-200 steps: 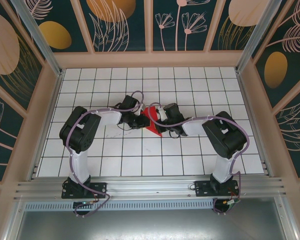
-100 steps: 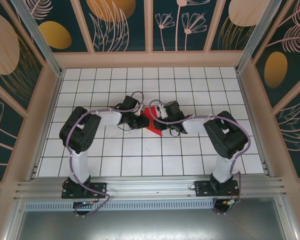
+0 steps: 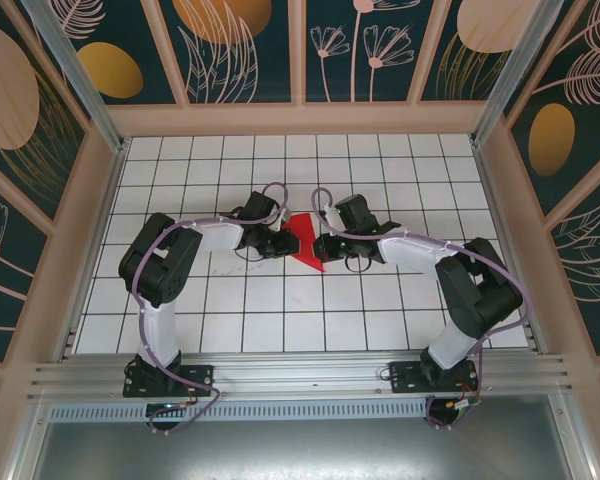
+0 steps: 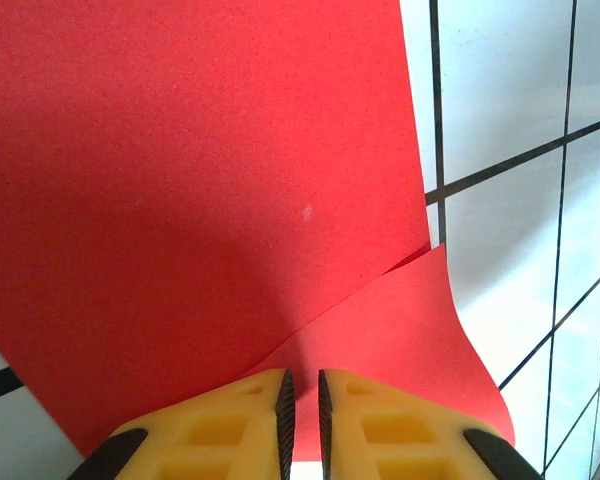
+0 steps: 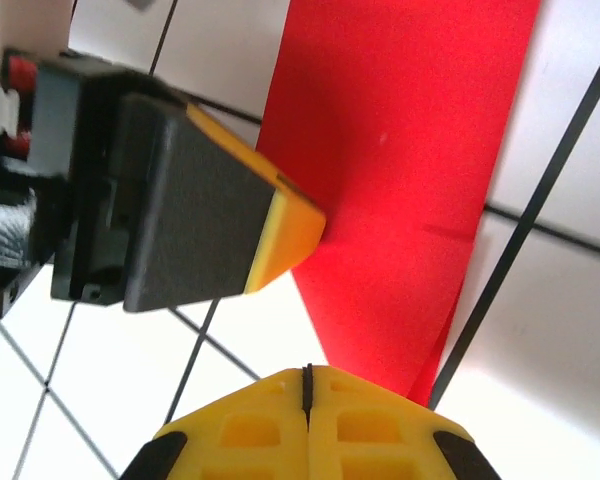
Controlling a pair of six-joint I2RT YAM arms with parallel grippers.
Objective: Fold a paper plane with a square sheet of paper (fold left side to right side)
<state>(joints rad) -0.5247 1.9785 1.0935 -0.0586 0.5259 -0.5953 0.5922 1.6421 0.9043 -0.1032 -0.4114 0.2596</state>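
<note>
Near edge: ribbed aluminium rail point(image 3: 300, 375) carries both arm bases. Left arm point(image 3: 160, 270) and right arm point(image 3: 475, 290) have white links, black joint housings and a lilac cable looped along each.

Worktop point(image 3: 230, 320): glossy white square tiles with thin black grid lines.

Both arms reach in to the middle of the worktop, tips facing each other across the paper point(image 3: 305, 240).

Left gripper point(image 4: 302, 385): yellow moulded fingers point(image 4: 220, 430) with recessed pockets and dark ribbed inner faces. Jaws almost together, only a thin slit between them. A flap of the paper runs right up to the tips; can't tell if it's pinched or just pressed on.

Right gripper point(image 5: 307, 375): same yellow fingers, jaws fully together with only a hairline seam, nothing between them. Tips are raised above the worktop, just off the paper's right edge.

Paper: matte bright red, fine-grained, unmarked. It lies in the middle of the worktop, between the two grippers. The outline is angular, wider toward the far edge and tapering to a point toward the near edge. In the left wrist view there are two layers: one flat sheet, and a smaller flap over it whose curved edge lifts off the tiles.

Far: walls point(image 3: 245, 50) are dark teal panels with gold and peach leaf and flower prints, in pale wood frames.
</note>
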